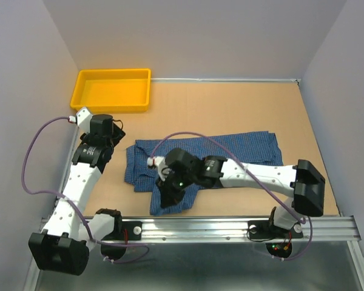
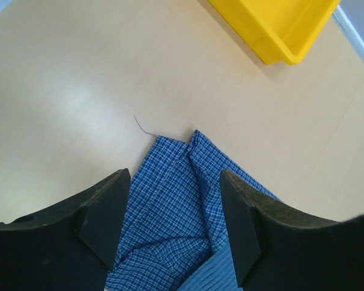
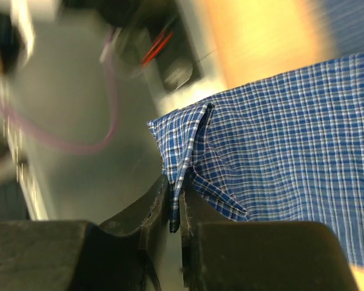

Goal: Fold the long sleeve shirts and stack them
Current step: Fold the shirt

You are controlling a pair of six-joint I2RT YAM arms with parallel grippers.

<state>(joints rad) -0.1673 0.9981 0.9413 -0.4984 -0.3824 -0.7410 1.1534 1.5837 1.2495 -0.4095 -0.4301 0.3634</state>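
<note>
One blue small-check long sleeve shirt (image 1: 230, 147) lies crumpled across the middle of the table. Its near-left part is lifted toward the front rail by my right gripper (image 1: 165, 197). In the right wrist view that gripper (image 3: 175, 209) is shut on a folded edge of the shirt (image 3: 291, 157), and the cloth hangs out past the fingertips. My left gripper (image 1: 116, 136) hovers at the shirt's left end. In the left wrist view it (image 2: 176, 212) stands open above a pointed corner of the shirt (image 2: 170, 194), not touching it.
A yellow tray (image 1: 85, 97) sits at the back left of the table, and its corner (image 2: 279, 30) shows in the left wrist view. The metal rail (image 1: 230, 227) with both arm bases runs along the near edge. Grey walls close in the left, back and right sides.
</note>
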